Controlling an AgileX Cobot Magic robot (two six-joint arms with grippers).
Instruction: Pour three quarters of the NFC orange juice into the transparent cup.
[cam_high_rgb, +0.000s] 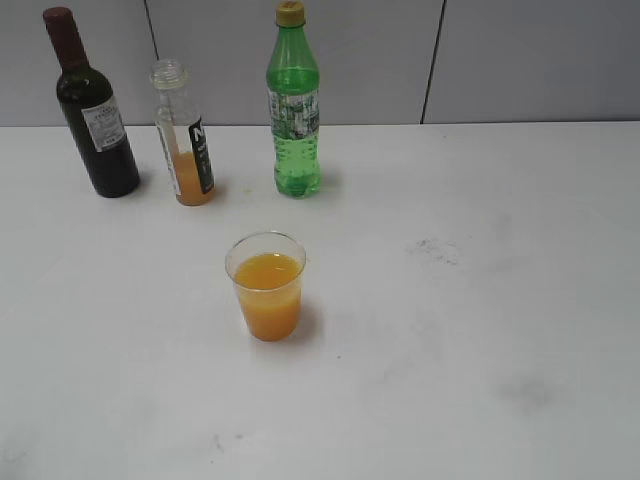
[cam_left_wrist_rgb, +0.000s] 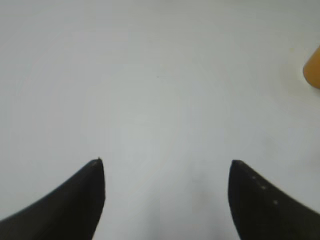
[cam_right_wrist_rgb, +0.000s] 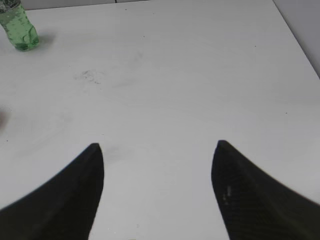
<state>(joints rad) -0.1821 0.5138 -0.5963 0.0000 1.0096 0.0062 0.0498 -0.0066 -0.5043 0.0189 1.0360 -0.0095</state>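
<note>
White table (cam_high_rgb: 480, 350), grey wall panels behind. Behind transparent cup (cam_high_rgb: 267, 285): NFC orange juice (cam_high_rgb: 184, 135), flanked by wine bottle (cam_high_rgb: 92, 108) and green bottle (cam_high_rgb: 294, 105). Left gripper (cam_left_wrist_rgb: 166, 172) and right gripper (cam_right_wrist_rgb: 156, 152) spread wide, holding nothing.

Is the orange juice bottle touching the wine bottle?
Apart. The exterior view shows bare table between the orange juice bottle and the wine bottle.

A broad matte white tabletop (cam_high_rgb: 480, 330) fills the scene, marked by faint grey smudges (cam_high_rgb: 433, 247). Behind it stands a pale grey panelled wall (cam_high_rgb: 530, 60) with 2 dark vertical seams, under soft, even light.
</note>
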